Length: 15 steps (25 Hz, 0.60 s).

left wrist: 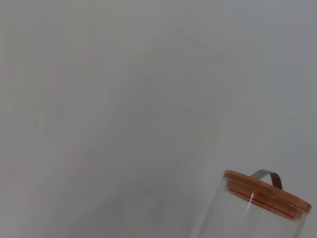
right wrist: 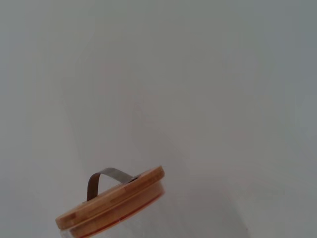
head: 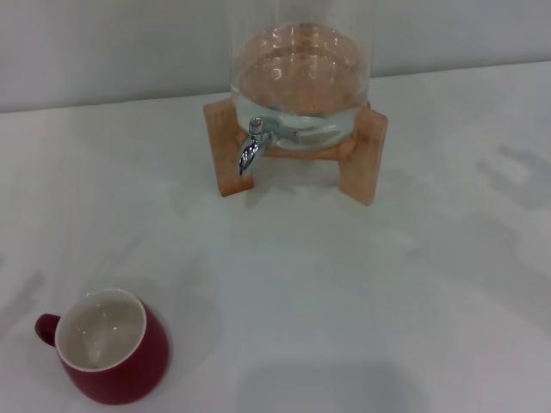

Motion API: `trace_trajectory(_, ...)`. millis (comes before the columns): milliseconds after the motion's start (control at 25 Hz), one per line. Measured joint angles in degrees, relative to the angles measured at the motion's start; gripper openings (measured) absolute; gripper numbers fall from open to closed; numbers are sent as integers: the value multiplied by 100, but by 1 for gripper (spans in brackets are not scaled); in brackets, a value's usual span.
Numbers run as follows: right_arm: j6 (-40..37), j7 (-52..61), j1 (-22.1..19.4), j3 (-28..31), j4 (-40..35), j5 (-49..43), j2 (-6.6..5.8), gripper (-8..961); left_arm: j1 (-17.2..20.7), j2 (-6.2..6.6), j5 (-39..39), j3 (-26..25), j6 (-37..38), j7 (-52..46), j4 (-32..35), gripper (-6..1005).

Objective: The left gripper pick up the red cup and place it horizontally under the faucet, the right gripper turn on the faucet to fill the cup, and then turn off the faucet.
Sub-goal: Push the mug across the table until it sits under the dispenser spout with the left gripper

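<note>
The red cup (head: 110, 348) stands upright on the white table (head: 344, 284) at the near left, its white inside showing and its loop handle pointing left. The chrome faucet (head: 252, 146) juts from the front of a clear glass dispenser jar (head: 300, 77) at the back centre, spout curving down over bare table. Water fills the jar's lower part. Neither gripper shows in any view. Both wrist views look at a grey wall and catch only the jar's wooden lid (left wrist: 267, 192) (right wrist: 111, 198) with its metal handle.
The jar rests on a wooden stand (head: 362, 159) with legs either side of the faucet. A grey wall runs behind the table.
</note>
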Motion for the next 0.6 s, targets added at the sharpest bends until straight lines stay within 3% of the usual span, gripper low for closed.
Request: trace_trajectory(600,23,0,-29,-12,0,0,0,658,27,0,29,0,-102,0,12,870)
